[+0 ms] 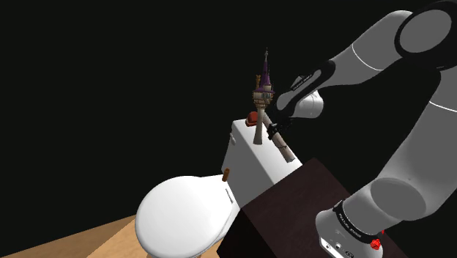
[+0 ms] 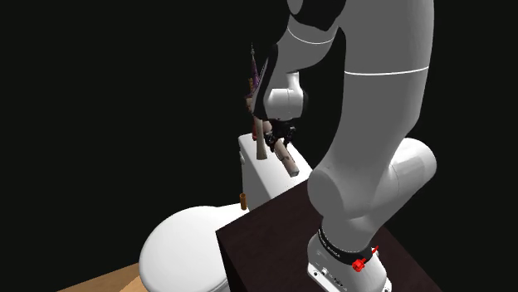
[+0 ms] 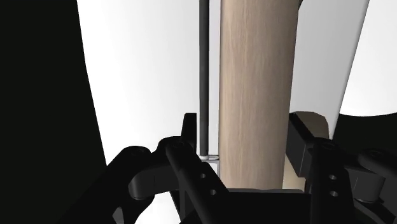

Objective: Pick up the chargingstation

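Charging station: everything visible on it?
The charging station is a long straight beige bar, wood-like grain, with a thin dark rod along one side. The black gripper appears to clasp it between its fingers. In the shoulder view it slants down from the gripper above the white toilet tank; contact with the tank is unclear.

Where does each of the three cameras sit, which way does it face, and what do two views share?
Shoulder view: beside and behind the dark stand, facing down over the white toilet; the white arm and gripper show.
Second exterior view: likewise near the stand, facing the toilet's tank; the arm rises at its right.
Wrist view: on the hand, facing along the gripper at a beige cylinder over a white surface.
The two exterior views share stand, toilet, tank, arm and the purple-roofed tower.
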Controlling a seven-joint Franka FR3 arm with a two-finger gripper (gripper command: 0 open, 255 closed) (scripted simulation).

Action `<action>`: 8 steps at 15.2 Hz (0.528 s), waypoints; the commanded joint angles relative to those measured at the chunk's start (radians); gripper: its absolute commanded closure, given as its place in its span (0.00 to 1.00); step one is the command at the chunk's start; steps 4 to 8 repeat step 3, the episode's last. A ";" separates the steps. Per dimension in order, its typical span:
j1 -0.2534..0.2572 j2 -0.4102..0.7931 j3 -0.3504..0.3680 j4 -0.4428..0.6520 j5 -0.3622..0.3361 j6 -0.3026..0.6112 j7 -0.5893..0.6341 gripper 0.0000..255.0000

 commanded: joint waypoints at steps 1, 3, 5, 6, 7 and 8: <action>0.009 -0.028 -0.011 -0.003 -0.016 -0.025 0.014 1.00; 0.009 -0.030 -0.011 -0.003 -0.017 -0.027 0.015 1.00; 0.009 -0.030 -0.011 -0.003 -0.017 -0.027 0.015 1.00; 0.009 -0.030 -0.011 -0.003 -0.017 -0.027 0.015 1.00; 0.009 -0.030 -0.011 -0.003 -0.017 -0.027 0.015 1.00; 0.009 -0.030 -0.011 -0.003 -0.017 -0.027 0.015 1.00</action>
